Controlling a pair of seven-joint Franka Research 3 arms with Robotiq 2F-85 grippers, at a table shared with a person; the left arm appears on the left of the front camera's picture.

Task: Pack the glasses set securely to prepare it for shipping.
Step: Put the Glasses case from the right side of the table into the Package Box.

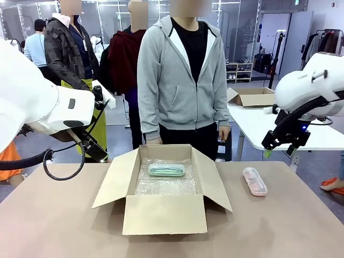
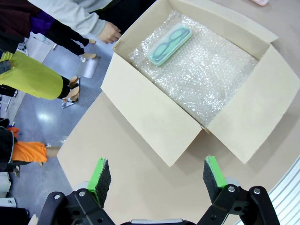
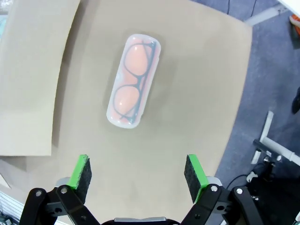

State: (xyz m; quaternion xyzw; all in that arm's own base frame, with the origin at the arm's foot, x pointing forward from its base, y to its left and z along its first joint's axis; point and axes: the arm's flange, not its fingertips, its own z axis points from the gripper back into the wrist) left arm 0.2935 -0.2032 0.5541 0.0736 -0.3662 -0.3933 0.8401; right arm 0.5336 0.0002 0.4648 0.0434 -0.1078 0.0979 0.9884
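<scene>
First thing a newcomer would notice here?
An open cardboard box sits mid-table, lined with bubble wrap, mint-green glasses case inside. The clear pink-tinted glasses case lies on the table right of it, below the open right gripper. A person in a grey hoodie stands behind.

place: lab | cues: glass partitions [image 1: 236, 29], white table [image 1: 252, 126], onlookers [image 1: 67, 54], clothes rack [image 1: 325, 40]

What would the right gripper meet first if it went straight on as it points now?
Most likely the pink case on the table, ahead of the open right gripper, or bare table just beside it; depth is unclear.
</scene>
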